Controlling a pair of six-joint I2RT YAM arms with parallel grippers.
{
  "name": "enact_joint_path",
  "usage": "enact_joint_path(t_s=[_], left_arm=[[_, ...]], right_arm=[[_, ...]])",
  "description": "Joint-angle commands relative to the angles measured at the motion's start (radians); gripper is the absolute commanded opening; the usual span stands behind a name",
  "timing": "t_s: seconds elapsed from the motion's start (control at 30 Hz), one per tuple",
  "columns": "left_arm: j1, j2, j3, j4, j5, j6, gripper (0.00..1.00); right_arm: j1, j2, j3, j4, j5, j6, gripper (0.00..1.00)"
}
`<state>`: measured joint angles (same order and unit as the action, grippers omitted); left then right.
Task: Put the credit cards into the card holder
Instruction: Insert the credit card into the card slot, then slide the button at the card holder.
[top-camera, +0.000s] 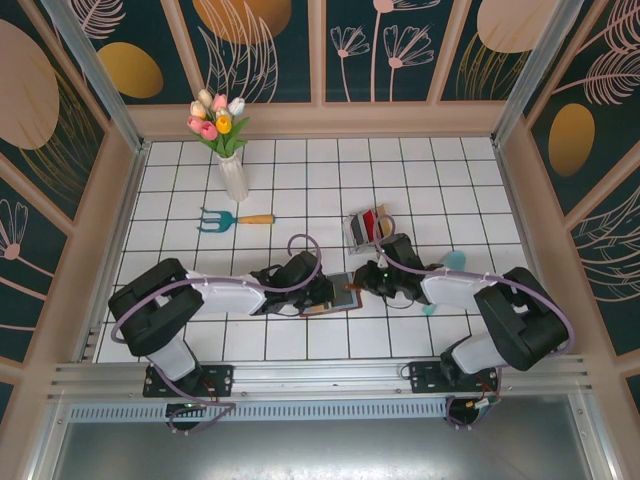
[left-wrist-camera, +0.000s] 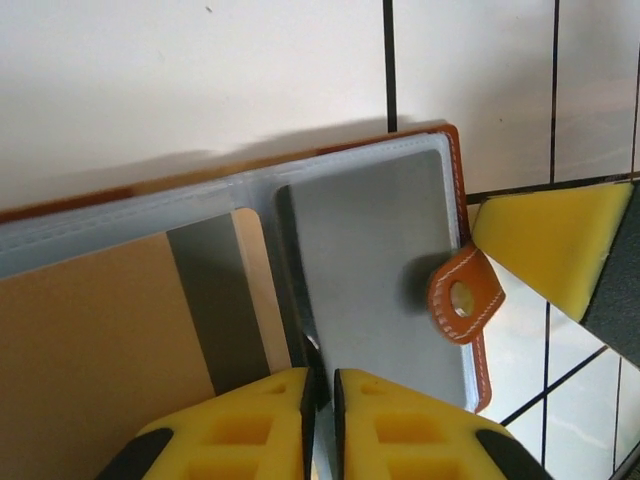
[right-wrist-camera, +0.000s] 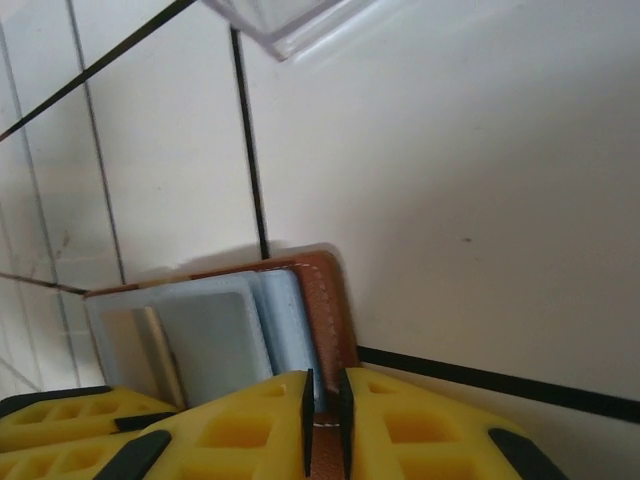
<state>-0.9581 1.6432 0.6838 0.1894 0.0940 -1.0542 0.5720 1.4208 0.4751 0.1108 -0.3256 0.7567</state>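
Evidently, one open brown leather card holder (top-camera: 328, 297) was clamped by neither gripper.

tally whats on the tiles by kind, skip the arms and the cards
vase of tulips: 1
garden fork: 1
clear card rack: 1
wallet: 1
pale blue item, partly hidden: 1
total: 5
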Motion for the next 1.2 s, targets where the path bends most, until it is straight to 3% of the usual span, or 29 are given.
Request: enact_joint_path(t_s=[0.0,0.17,0.33,0.7,0.9,1.17], left_arm=[[-0.004,-0.065,-0.044,-0.121,-0.109,0.015,0.20],[-0.005,-0.125,-0.073,-0.104,-0.120,0.023,0.23],[-0.004,-0.172,-0.069,-0.091,-0.150,0.027,0.24],[-0.002,-0.321,-0.141,-0.184,-0.337,-0.036,0.29],[-0.002,-0.297,-0.143,-0.114,-0.289,0.015,0.31],[-0.001,-0.174,-0.093,-0.106,-0.240,0.045,0.25]], right_arm=[[0.001,-0.040,0.041,-0.182,0.148,-0.042,0.19],[0.027,-0.115,0.086,-0.232,0.184,-0.063,0.22],[0.135,-0.179,0.135,-0.204,0.175,-0.045,0.22],[0.311,0.040,0.273,-0.204,0.178,0.011,0.17],[0.372,0.139,0.366,-0.382,0.315,0.021,0.17],[0.375,0.059,0.343,-0.510,0.426,0.049,0.18]])
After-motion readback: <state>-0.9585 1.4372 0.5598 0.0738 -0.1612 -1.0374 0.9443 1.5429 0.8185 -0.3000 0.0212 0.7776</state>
